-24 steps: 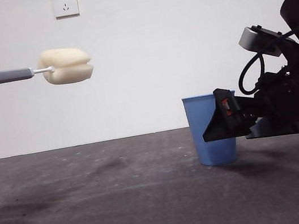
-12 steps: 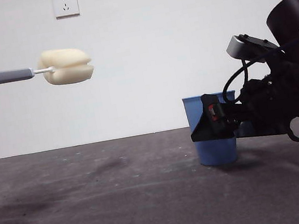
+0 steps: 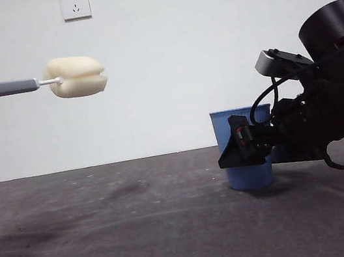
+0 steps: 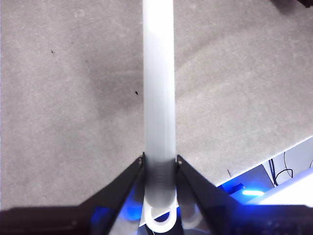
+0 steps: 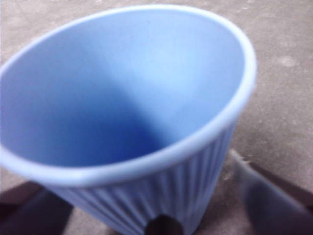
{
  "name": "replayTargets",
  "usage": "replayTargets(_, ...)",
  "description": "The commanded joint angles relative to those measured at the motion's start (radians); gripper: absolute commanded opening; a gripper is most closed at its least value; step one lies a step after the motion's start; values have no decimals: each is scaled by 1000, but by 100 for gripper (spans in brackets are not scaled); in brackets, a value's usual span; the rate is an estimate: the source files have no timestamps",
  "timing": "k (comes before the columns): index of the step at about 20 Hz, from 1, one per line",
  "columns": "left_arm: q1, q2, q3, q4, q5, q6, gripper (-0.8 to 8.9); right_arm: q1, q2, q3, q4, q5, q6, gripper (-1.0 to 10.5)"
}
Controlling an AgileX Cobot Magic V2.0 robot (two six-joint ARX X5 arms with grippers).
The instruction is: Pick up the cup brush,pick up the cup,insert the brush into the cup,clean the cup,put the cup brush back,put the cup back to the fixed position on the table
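you see the cup (image 3: 243, 149) upright on the table (image 3: 144, 238), and your right gripper (image 3: 241, 148) reaches in level from its right, jaws spread either side of the ribbed wall, not visibly pressing. well left of the cup and high above it, your left gripper (image 4: 159, 164) pinches the brush (image 3: 74, 75) by its handle, held level.

Dark grey matte table (image 3: 125, 242), faint scuffs and pale smudges across surface. Blue ribbed cup (image 3: 227, 134) stands upright on it, right of centre, open mouth up.
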Motion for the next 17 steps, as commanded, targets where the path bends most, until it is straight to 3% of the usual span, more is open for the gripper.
replayTargets(1, -2, -2, 0, 8, -2, -6, -9, 2, 7, 0, 1, 7, 6, 404)
replayTargets(9, -2, -2, 0, 6, -1, -2, -9, 2, 7, 0, -32, -2, 6, -20)
replayTargets(13, -2, -2, 0, -3, 2, 29, -9, 8, -73, 0, -146, 1, 23, -17)
replayTargets(17, -2, -1, 0, 0, 2, 92, -9, 25, -335, 57, -562, 66, -102, -17)
